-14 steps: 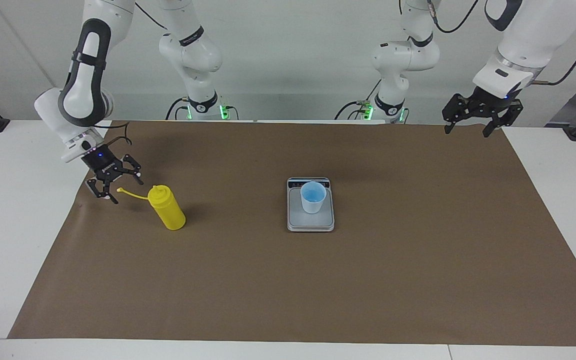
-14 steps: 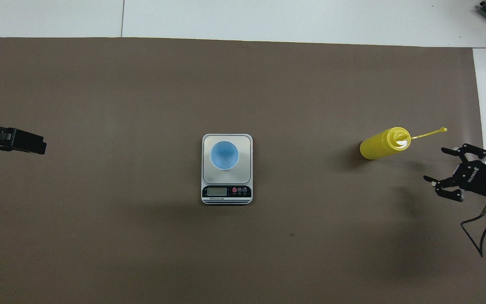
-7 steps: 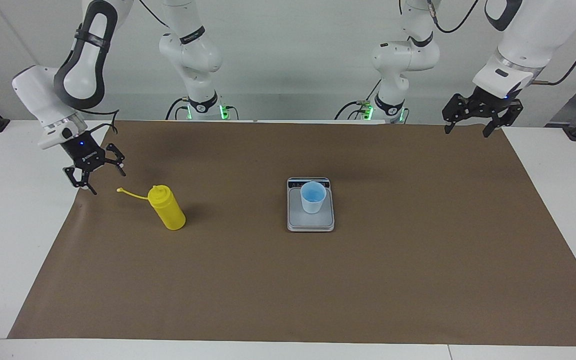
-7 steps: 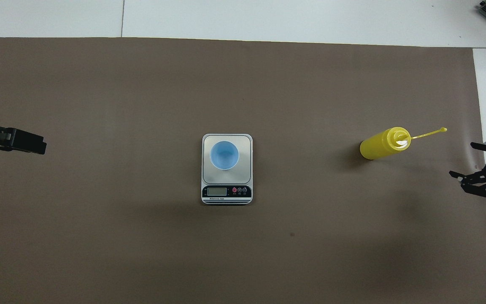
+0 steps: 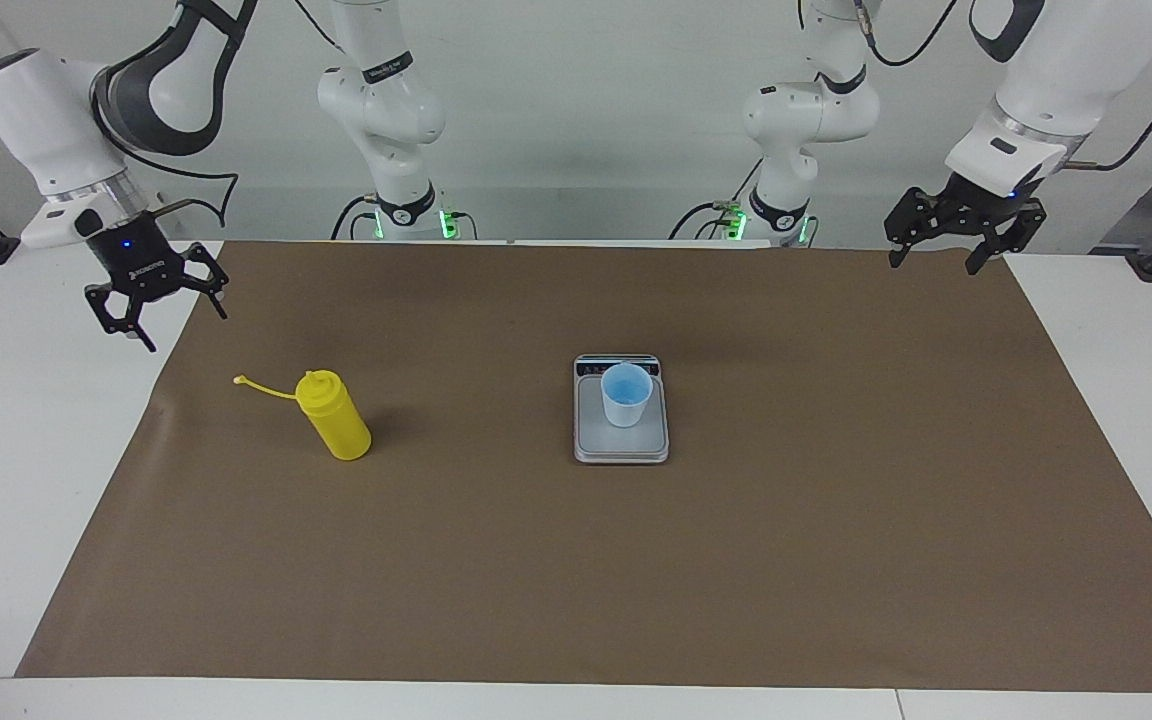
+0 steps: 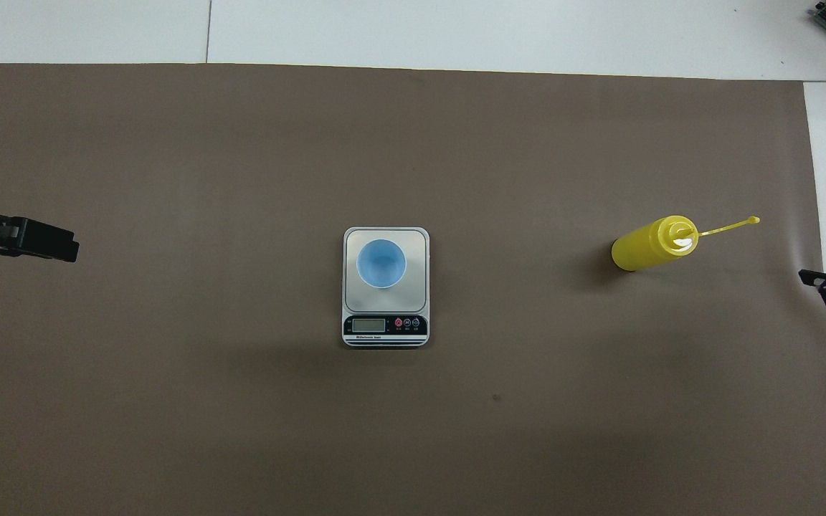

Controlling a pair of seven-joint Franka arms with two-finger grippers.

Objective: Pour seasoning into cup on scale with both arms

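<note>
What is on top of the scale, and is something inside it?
The pale blue cup stands upright on the grey plate of the scale. Seen from above, the cup's inside shows only blue, with no visible seasoning. The plate around the cup is bare.

Bright even overhead light, soft short shadows on the mat (image 5: pixel 576 560), sharp focus

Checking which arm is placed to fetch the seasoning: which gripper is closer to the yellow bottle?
The right gripper, open over the mat's edge, beside the yellow bottle. The left gripper hangs open at the other end.
</note>
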